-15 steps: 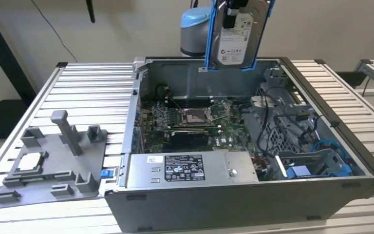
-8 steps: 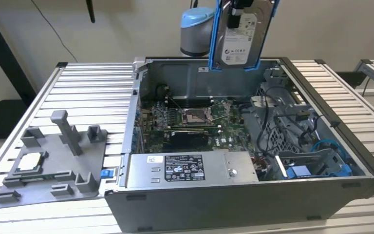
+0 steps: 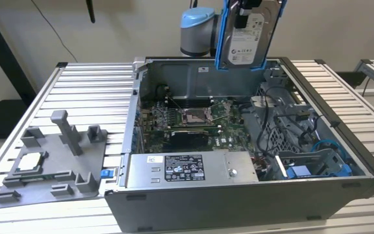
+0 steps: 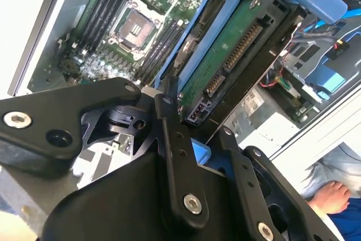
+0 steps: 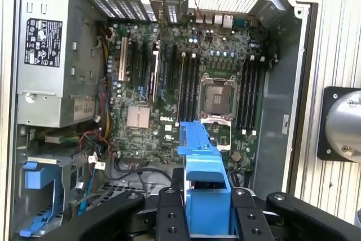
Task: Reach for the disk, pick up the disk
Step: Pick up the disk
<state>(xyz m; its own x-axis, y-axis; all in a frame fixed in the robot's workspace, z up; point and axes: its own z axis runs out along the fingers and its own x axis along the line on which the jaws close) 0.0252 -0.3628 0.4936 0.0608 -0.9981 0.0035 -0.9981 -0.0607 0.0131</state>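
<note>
My pincer (image 4: 189, 119) is clamped on the disk (image 4: 237, 49), its black fingers (image 4: 169, 134) pressed against the two sides of the blue bracket; in the second wrist view I see the disk's green circuit-board underside and its row of connector pins, with the far end of the bracket cut off by the picture's edge. In the first wrist view the pincer (image 5: 206, 207) grips the bracket edge-on, so the disk (image 5: 204, 165) shows there as a blue slab and its metal body is hidden from me.

In the exterior view the disk (image 3: 247, 36) hangs upright at about one o'clock, lifted clear above the rear wall of the open computer case (image 3: 239, 204), label facing the camera. Its top, and the pincer holding it, run off the upper edge, so the grip itself cannot be made out there. Behind it stands my arm's grey and light-blue joint (image 3: 196, 31), half covered by the disk.

Below, inside the case, lie the motherboard (image 3: 194, 122) with its open processor socket, and the power supply (image 3: 187, 168) towards six o'clock. A blue drive bay (image 3: 317, 165) sits at four o'clock, partly buried under cables. At eight o'clock a grey fixture (image 3: 50, 163) rests on the slatted tabletop (image 3: 89, 92).

At a corner of the second wrist view a person's hand (image 4: 330, 196) shows, mostly cut off.
</note>
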